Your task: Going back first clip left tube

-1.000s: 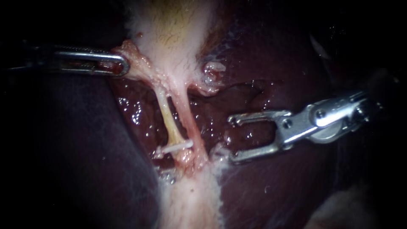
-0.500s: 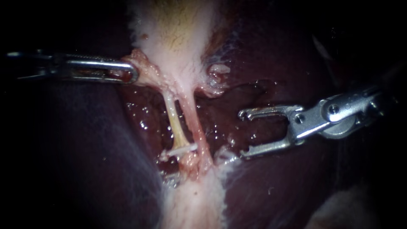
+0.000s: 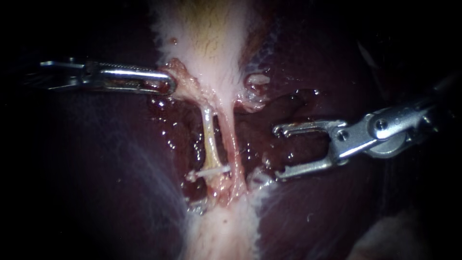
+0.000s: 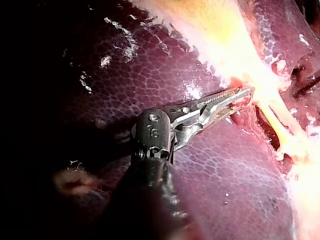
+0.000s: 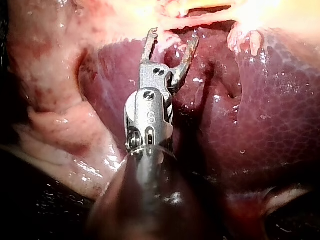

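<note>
Clip (image 3: pixel 211 170) seated on left tube (image 3: pixel 210 142); pull-back of right instrument (image 3: pixel 279 153) judged in hand
Right end effector wide open, empty, over the liver (image 3: pixel 298 207), apart from both tubes. Clip lies across the left tube's lower end, just beside the right tube (image 3: pixel 232 144). Farther in, left instrument (image 3: pixel 168 85) end effector clamped on pink tissue (image 3: pixel 182 82) below the gallbladder (image 3: pixel 207 38), tubes taut. Next move likely calls for a straight draw-out along the shaft, jaws kept off liver and tube

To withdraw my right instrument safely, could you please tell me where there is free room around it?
Free: the bare liver beside and behind the open right instrument. Crowded: the clip on the left tube ahead of it, and the left instrument shut on the gallbladder.
</note>
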